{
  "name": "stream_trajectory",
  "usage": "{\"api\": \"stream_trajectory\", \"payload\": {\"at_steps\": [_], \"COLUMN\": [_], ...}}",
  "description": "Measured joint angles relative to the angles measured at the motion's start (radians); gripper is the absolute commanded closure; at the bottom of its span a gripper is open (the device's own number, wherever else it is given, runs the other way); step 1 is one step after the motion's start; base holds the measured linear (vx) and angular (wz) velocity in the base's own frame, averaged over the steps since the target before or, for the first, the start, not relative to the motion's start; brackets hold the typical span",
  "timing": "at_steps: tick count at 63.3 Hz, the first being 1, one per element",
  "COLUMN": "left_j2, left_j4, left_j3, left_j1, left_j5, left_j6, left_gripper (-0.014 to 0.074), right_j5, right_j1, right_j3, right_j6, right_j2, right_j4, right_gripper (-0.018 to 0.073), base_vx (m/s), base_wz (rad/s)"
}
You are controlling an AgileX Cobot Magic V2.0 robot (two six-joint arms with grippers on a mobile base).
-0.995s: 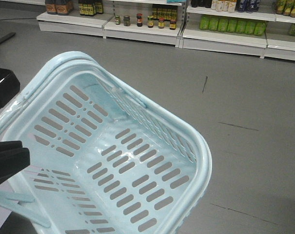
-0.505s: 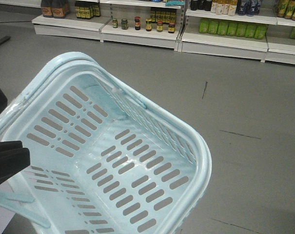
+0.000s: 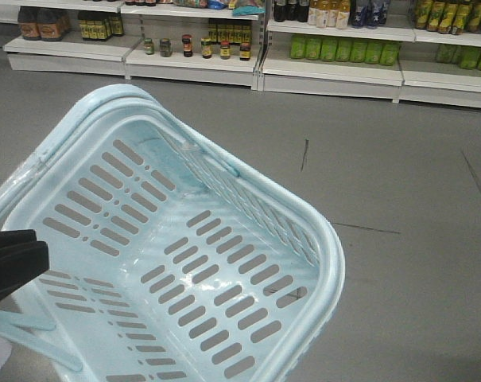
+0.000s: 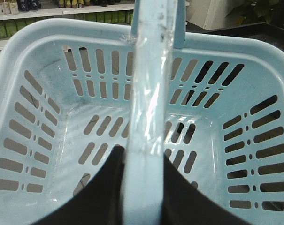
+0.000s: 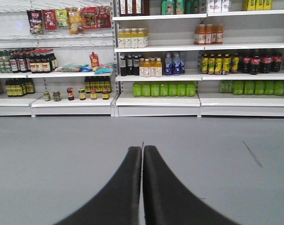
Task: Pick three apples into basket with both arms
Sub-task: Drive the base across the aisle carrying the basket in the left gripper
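Observation:
The pale blue basket (image 3: 332, 253) hangs empty above the grey floor and fills the left and middle of the front view. My left gripper (image 4: 144, 157) is shut on the basket's handle (image 4: 150, 89), which runs up between the two black fingers (image 4: 106, 187) over the slotted inside (image 4: 34, 98). A black part of the left arm (image 3: 11, 267) shows at the left edge of the front view. My right gripper (image 5: 142, 150) is shut with nothing in it, its tips pressed together and pointing over the bare floor toward the shelves. No apples are in view.
White shop shelves (image 3: 327, 76) with bottles and jars (image 5: 160, 89) line the far wall across a stretch of grey floor (image 5: 62, 150). A dark counter edge and a green plant (image 4: 254, 14) show at the top right of the left wrist view.
The shelves and floor marks have slid left and down in the front view, and a black object at the left edge has gone out of view. The basket keeps its place in the frame.

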Motion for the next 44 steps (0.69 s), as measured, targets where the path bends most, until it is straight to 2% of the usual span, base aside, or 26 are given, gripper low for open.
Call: {"api": "stream_trajectory", "payload": {"at_steps": [44], "left_j2": [0.0], "left_j4": [0.0], "left_j3": [0.0], "left_j1": [0.0], "left_j5": [0.0], "left_j6": [0.0], "left_gripper": [0.0603], "right_j5": [0.0], "right_j1": [0.0], "right_j3": [0.0], "right_j6": [0.0], "right_j2": [0.0], "right_j4": [0.0], "right_gripper": [0.0564], "base_vx": [0.2], "base_wz": [-0.16]}}
